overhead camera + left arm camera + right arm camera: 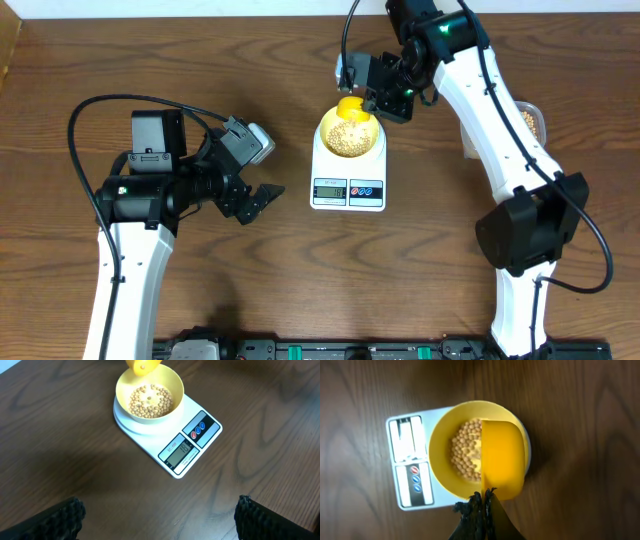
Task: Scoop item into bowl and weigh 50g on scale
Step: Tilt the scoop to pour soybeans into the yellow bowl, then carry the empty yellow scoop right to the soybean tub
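With right gripper point(481, 502) clamped on scoop point(502, 460) over bowl point(433, 455) — tip slowly, trickle beans point(464, 455), watch scale point(409, 462) readout point(184, 448), stop near target; left gripper point(264, 199) idle, jaws apart.

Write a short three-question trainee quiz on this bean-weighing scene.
1. True or false: the bowl of beans stands on the scale.
2. Which end effector grips the yellow scoop? A) left B) right C) neither
3. Fill in: the left end effector has its jaws ___ and holds nothing.
Key: 1 true; 2 B, the right end effector; 3 open.
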